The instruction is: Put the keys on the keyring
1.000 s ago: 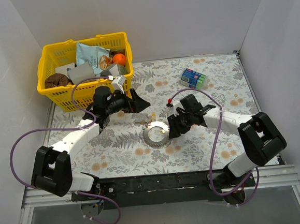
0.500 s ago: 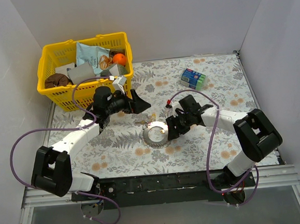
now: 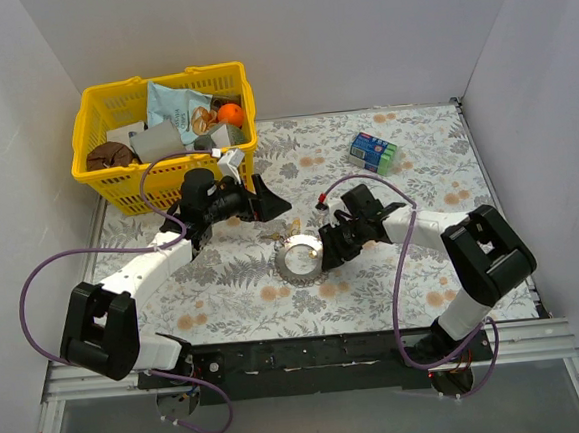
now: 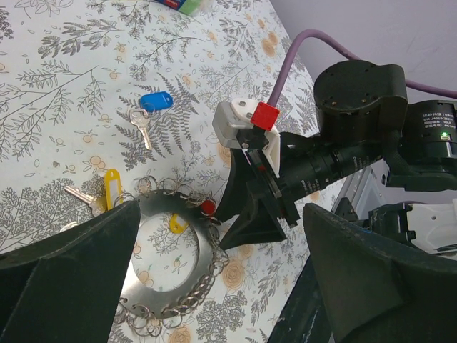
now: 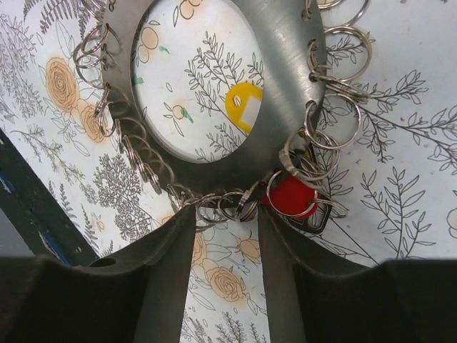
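The keyring (image 3: 289, 268) is a flat metal hoop edged with small split rings, lying mid-table; its band also shows in the right wrist view (image 5: 285, 86). A red-headed key (image 5: 289, 194) sits among the rings at its rim, and a yellow tag (image 5: 244, 106) lies inside the hoop. A blue key (image 4: 153, 101) and a yellow key (image 4: 111, 189) lie loose beside it. My right gripper (image 5: 225, 214) is open at the hoop's right edge, with a few small rings between its fingertips. My left gripper (image 3: 268, 203) hovers wide open behind the hoop, holding nothing.
A yellow basket (image 3: 117, 190) full of packets and odds stands at the back left, close behind the left arm. A blue-green packet (image 3: 373, 151) lies at the back right. White walls close in both sides.
My right gripper has come down a little at the hoop's rim and its jaws have narrowed a little. The left arm has not moved.
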`<state>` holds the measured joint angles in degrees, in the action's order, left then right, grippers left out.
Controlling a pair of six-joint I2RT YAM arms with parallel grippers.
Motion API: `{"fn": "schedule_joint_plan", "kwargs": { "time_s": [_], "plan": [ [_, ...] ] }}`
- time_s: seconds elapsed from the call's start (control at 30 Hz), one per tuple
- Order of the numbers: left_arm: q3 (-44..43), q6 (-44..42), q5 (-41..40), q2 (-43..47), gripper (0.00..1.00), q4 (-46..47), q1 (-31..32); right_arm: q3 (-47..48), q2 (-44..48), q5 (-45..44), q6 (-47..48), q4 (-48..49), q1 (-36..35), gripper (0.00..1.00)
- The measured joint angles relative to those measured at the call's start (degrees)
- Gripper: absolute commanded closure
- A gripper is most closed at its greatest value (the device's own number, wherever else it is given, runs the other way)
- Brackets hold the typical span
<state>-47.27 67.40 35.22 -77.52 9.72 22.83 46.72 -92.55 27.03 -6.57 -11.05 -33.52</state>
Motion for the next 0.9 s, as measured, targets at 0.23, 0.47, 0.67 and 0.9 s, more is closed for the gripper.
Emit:
{"fn": "schedule_joint_plan", "kwargs": {
  "time_s": [0.23, 0.47, 0.67, 0.9],
  "plan": [
    [0.2, 0.2, 0.2, 0.0, 0.02, 0.2, 0.0, 0.1, -1.6, 1.9, -1.2, 2.2, -0.1, 0.58],
    [1.0, 0.2, 0.4, -0.1, 0.03, 0.5, 0.0, 0.5, -3.3, 3.1, -2.3, 3.7, -0.7, 0.76],
    [0.8, -0.9, 1.8, -2.3, 0.09, -1.2, 0.0, 0.8, -3.5, 3.7, -3.2, 3.4, -0.7, 0.53],
    [-0.6, -1.7, 4.3, -8.2, 0.22, -6.4, 0.2, 0.5, 0.2, 0.8, -3.8, 1.9, -1.0, 0.44]
  ]
}}
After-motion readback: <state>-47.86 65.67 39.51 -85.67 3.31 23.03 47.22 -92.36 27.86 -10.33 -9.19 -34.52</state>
